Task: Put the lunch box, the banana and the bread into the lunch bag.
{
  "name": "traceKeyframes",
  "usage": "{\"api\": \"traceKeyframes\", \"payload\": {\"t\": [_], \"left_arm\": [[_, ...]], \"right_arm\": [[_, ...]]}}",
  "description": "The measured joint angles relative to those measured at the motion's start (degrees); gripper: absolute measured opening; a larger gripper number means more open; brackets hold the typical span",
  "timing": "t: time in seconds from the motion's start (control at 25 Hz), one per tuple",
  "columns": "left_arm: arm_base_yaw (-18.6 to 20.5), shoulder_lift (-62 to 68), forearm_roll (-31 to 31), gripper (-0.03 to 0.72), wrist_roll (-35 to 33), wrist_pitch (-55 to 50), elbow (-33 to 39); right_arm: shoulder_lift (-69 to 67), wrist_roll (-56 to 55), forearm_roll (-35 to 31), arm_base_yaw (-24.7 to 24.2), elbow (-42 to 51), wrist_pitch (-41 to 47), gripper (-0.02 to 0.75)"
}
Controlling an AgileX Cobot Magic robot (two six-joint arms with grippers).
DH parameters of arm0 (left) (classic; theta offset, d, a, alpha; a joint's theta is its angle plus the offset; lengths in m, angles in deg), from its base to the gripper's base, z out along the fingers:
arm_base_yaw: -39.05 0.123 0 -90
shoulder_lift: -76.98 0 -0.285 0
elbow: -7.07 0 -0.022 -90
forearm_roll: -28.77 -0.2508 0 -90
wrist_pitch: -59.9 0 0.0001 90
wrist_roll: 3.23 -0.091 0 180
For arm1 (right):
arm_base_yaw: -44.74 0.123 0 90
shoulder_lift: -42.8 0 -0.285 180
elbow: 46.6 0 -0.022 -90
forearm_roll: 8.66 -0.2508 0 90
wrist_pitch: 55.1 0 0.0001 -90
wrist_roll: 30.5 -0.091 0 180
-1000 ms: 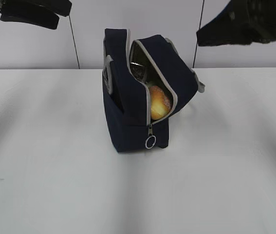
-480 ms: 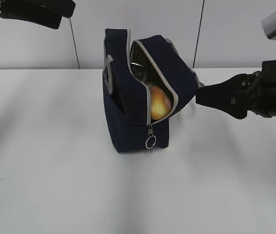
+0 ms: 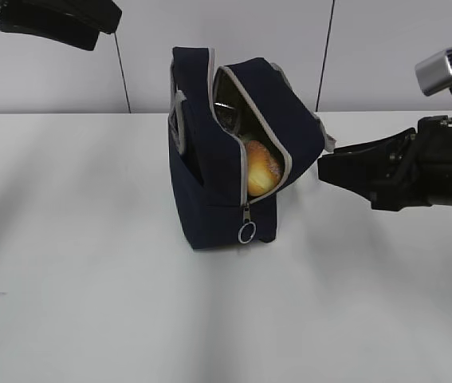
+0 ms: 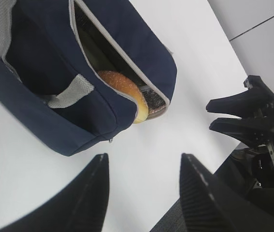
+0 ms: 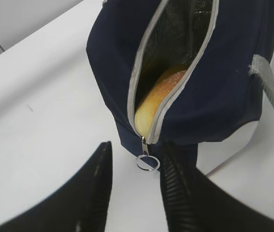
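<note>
The navy lunch bag (image 3: 210,171) stands on the white table with its zipper open. The bread (image 3: 262,169) shows in the opening, low down by the ring zip pull (image 3: 246,233). The lunch box and the banana are hidden. My right gripper (image 3: 324,167) is open and empty, level with the bag, just right of its flap. In the right wrist view the bag (image 5: 223,72), bread (image 5: 158,99) and ring pull (image 5: 148,163) lie just ahead, between the fingers of my right gripper (image 5: 136,152). My left gripper (image 4: 144,162) is open and empty, high above the bag (image 4: 45,82) and bread (image 4: 126,89).
My left gripper (image 3: 90,28) hangs at the top left of the exterior view, partly cut off. A grey strap handle (image 5: 272,92) hangs off the bag's side. The white table (image 3: 90,279) spreads round the bag, with a pale wall behind.
My right arm has come down from the upper right to the bag's right side and now points at its flap. The left arm, the bag and the bread have not moved.
</note>
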Motion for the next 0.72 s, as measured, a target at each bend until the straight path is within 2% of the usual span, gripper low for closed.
{"api": "traceKeyframes", "payload": {"t": [0.12, 0.36, 0.48, 0.6, 0.72], "left_arm": [[-0.2, 0.0, -0.2, 0.34, 0.2, 0.0, 0.0], [-0.2, 0.0, -0.6, 0.34, 0.3, 0.0, 0.0], [-0.4, 0.0, -1.4, 0.34, 0.5, 0.0, 0.0], [-0.4, 0.1, -2.1, 0.334, 0.5, 0.0, 0.0], [-0.4, 0.1, -2.3, 0.332, 0.6, 0.0, 0.0]], "right_arm": [[-0.1, 2.6, -1.2, 0.3, 0.9, -0.1, 0.268], [-0.6, 5.5, -1.6, 4.7, 1.4, -5.0, 0.244], [-1.9, 6.0, -1.5, 6.0, 1.6, -3.9, 0.234], [-3.0, 2.7, 0.8, 6.7, 1.8, 0.2, 0.23], [-3.2, -4.1, 6.4, 6.9, 1.8, -3.5, 0.229]]}}
